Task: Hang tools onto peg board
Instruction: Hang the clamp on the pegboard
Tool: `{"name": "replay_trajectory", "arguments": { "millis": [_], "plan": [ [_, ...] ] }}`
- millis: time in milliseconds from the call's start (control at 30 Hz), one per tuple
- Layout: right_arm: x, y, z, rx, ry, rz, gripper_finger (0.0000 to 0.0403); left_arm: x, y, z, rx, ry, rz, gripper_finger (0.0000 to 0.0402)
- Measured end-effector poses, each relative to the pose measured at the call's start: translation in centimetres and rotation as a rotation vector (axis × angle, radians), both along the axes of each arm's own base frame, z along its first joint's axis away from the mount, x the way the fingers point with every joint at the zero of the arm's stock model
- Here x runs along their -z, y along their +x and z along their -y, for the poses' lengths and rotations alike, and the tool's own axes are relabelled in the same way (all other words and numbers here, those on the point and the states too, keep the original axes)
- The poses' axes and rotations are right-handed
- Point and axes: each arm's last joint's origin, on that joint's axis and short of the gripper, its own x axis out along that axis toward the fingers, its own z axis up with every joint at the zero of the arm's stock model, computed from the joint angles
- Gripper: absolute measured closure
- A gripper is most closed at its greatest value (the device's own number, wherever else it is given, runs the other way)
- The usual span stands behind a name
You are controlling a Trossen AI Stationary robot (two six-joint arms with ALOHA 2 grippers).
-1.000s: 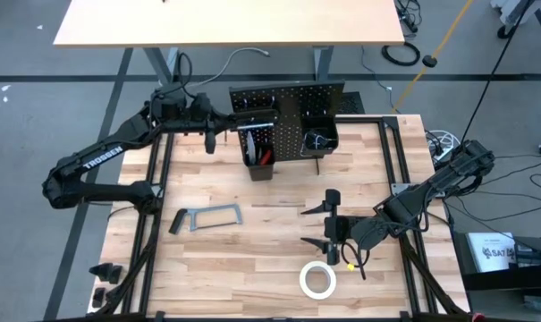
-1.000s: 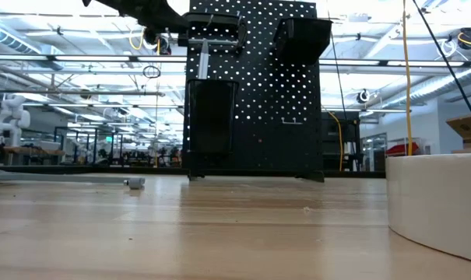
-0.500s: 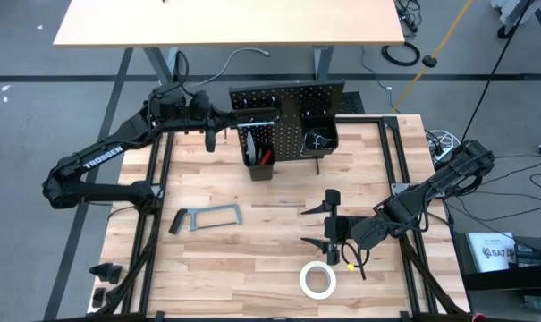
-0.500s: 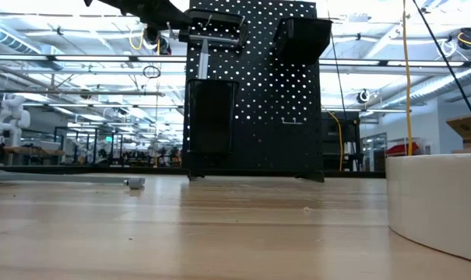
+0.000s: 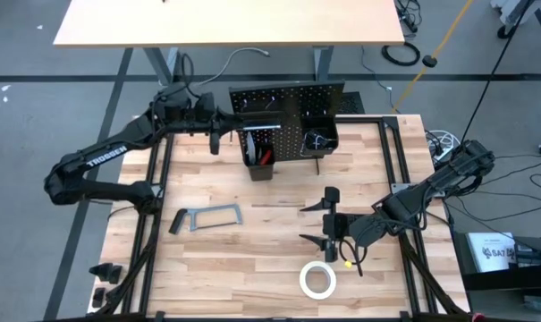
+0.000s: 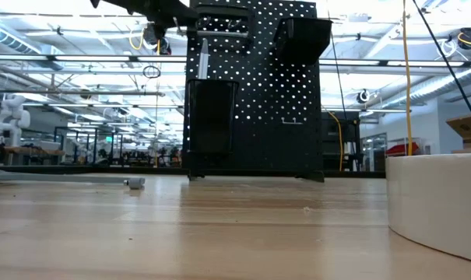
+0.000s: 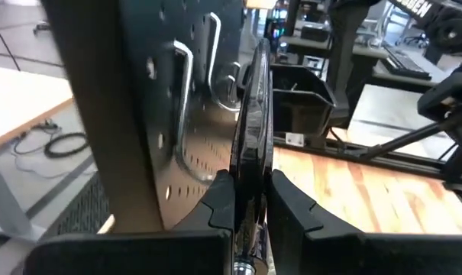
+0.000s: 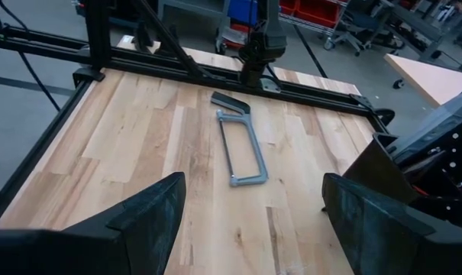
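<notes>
the left gripper (image 7: 246,206) is clamping a thin dark flat tool (image 7: 253,114) edge-on, its long axis running straight ahead alongside the peg board (image 7: 139,99), beside the silver hooks (image 7: 186,84). the left arm is reaching across high, nearer; the right gripper (image 8: 250,221) is hovering wide open over the table (image 8: 139,145).

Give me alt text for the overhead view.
The left claw, shut on a slim dark tool, reaches the top of the black upright perforated peg board. The open right claw hovers right of a grey hacksaw and just behind a white tape roll.
</notes>
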Motion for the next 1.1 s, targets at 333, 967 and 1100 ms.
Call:
{"name": "replay_trajectory", "arguments": {
  "millis": [333,967,1100],
  "plan": [
    [0.01,-0.01,-0.02,-0.004,0.001,-0.002,0.0101,0.14,0.92,-0.29,-0.050,0.035,0.011,0.0364],
    [0.07,-0.04,-0.01,0.001,0.010,-0.007,0.0101,0.58,0.72,-0.35,-0.106,-0.065,-0.020,0.0364],
    [0.04,-0.02,-0.02,0.001,0.013,-0.003,0.0101,0.73,0.66,-0.33,-0.105,-0.066,-0.037,0.0364]
  ]
}}
